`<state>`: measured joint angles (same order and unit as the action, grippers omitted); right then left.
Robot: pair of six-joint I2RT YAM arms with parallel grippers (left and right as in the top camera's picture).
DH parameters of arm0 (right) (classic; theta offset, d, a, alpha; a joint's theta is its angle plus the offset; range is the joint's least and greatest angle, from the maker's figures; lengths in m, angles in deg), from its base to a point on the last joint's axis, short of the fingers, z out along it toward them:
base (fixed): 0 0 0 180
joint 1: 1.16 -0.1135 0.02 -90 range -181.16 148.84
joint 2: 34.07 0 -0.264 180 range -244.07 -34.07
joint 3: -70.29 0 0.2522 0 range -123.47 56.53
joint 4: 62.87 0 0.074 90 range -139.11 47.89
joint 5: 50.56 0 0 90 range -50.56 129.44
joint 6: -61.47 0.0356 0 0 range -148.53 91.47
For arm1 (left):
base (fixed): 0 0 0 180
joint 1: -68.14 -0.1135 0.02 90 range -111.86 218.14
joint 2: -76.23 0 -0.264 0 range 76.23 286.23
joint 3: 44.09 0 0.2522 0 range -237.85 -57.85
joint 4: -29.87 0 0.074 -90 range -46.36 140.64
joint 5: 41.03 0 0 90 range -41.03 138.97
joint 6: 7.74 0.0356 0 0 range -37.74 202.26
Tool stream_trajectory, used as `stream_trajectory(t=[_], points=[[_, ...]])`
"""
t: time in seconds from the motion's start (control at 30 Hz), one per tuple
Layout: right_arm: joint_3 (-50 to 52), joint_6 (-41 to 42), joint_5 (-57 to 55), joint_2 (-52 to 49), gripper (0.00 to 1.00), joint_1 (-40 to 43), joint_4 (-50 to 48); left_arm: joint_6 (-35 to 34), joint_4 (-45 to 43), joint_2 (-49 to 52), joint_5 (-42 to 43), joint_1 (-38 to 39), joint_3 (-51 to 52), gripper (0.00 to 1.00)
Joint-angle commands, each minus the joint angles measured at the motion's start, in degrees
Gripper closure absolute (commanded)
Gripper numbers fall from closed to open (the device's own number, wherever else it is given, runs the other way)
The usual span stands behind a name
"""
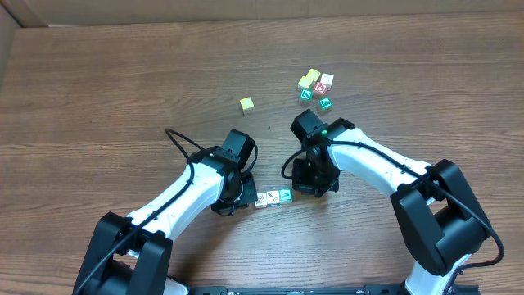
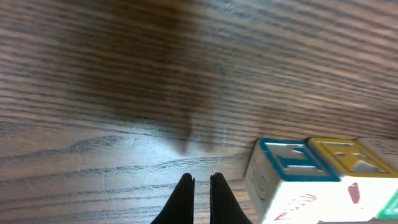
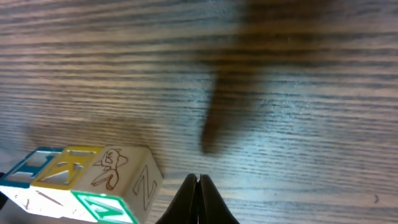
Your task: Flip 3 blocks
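My left gripper (image 2: 200, 182) is clenched on nothing, its fingertips drawn almost together just over the bare wood, and my right gripper (image 3: 199, 180) is pinched fully shut and just as empty. The three blocks (image 1: 273, 197) lie between the two grippers at the lower centre of the overhead frame, touching side by side in a short row on the table (image 1: 123, 90). They show at the lower right of my left wrist view and the lower left of my right wrist view, just beside each set of tips. Each cube has no long axis of its own. The row's axis runs left to right across the overhead frame, rising slightly to the right, with the teal-green block (image 1: 285, 195) at the right end showing its white letter upward and the two white-faced ones to its left. I judge them light, rigid wood with smooth painted faces, likely to skid rather than tip if nudged low. Since neighbours block the inner sides, I would open up and pinch each cube across the row, on its two free side faces, starting from an end. The cluster of cubes (image 1: 315, 88) at the upper right and the lone yellow cube (image 1: 246, 103) sit well apart
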<state>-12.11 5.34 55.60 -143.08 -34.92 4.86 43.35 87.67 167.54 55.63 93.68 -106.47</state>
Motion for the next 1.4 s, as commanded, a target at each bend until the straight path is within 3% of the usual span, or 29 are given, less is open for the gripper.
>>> stream_trajectory(t=[0.0, 1.37], points=[[0.3, 0.7, 1.9, 1.7, 0.96, 0.0, -1.2, -1.0, -0.6, 0.3, -0.5, 0.5, 1.0, 0.96], [0.3, 0.7, 4.1, 1.7, 0.96, -2.6, -1.5, -2.4, -2.7, 0.3, -0.8, 1.9, 1.0, 0.96]])
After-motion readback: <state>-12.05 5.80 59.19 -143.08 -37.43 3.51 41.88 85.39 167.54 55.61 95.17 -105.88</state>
